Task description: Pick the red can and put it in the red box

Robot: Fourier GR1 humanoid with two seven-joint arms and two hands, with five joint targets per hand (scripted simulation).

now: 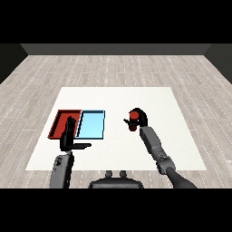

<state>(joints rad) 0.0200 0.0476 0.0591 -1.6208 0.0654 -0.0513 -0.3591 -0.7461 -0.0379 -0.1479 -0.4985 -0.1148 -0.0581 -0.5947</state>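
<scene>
A red can (133, 120) is to the right of the trays, with my right hand (139, 118) curled round it; whether it rests on the table or hangs just above it I cannot tell. The red tray (60, 121) lies at the left of the table, and nothing shows inside it. My left hand (69, 133) stands upright in front of the red tray's near right corner, fingers straight and thumb out to the right, holding nothing.
A light blue tray (92, 124) lies right beside the red tray, between it and the can. The white table (118, 102) stretches around both trays, with a wooden floor beyond its edges.
</scene>
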